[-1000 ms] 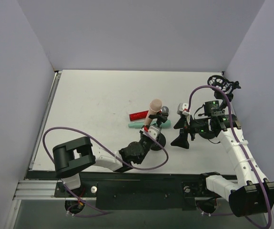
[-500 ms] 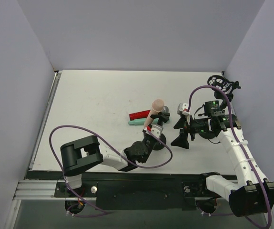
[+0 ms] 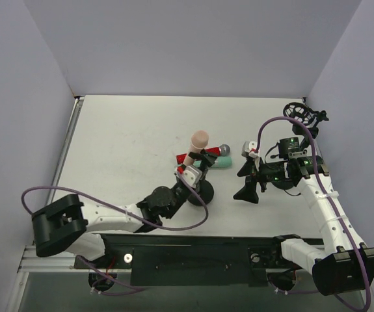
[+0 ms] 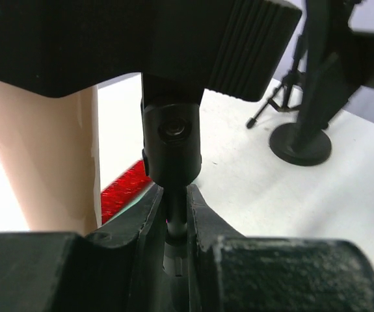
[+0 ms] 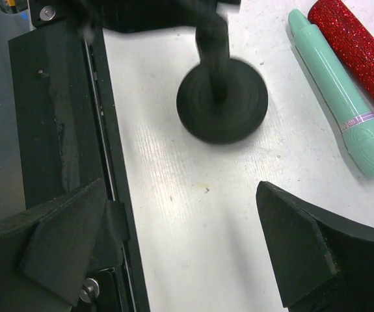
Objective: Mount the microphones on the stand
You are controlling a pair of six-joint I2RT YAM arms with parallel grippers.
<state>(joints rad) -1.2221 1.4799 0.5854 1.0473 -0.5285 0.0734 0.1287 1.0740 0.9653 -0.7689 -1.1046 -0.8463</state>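
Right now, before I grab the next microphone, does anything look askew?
Nothing looks damaged or spilled. One oddity: the black round-based stand holding the pale pink microphone shows blurred in the right wrist view, so it may be sliding while the left gripper pinches its thin stem.

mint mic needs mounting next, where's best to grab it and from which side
Take the mint green microphone across its slim straight handle, just behind the wider head, coming from straight above: it lies flat. The red microphone lies close alongside, so the gap on that side is probably tight.
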